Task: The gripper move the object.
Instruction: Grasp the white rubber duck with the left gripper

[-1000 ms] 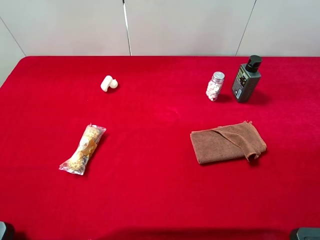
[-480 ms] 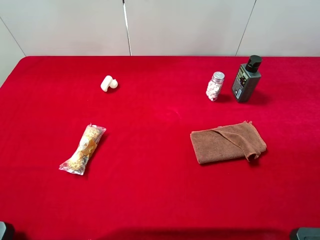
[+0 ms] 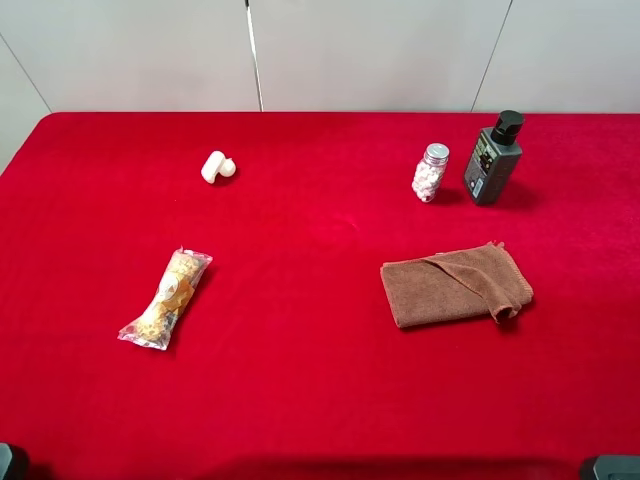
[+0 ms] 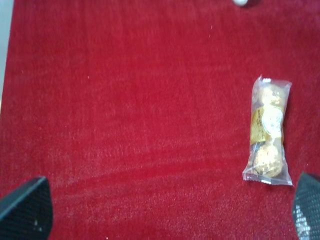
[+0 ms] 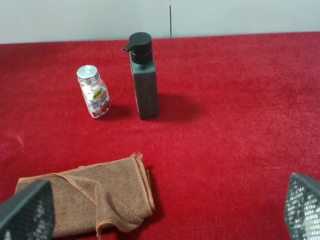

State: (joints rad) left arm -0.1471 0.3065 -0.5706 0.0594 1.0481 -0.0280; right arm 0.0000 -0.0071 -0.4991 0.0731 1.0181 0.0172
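The object point(image 3: 217, 166) is a small glossy white item that lies on the red table at the far left. Only its edge shows at the border of the left wrist view point(image 4: 241, 2). My left gripper point(image 4: 165, 212) is open and empty, high over the table's front left, far from the object. Its black fingertips point(image 4: 27, 210) show at the frame's corners. My right gripper point(image 5: 165, 210) is open and empty over the front right. In the high view only dark bits of the arms show at the bottom corners.
A clear snack packet point(image 3: 166, 298) lies at the left middle and also shows in the left wrist view point(image 4: 268, 131). A jar of white pellets point(image 3: 430, 172), a dark pump bottle point(image 3: 494, 157) and a brown cloth point(image 3: 455, 285) are at the right.
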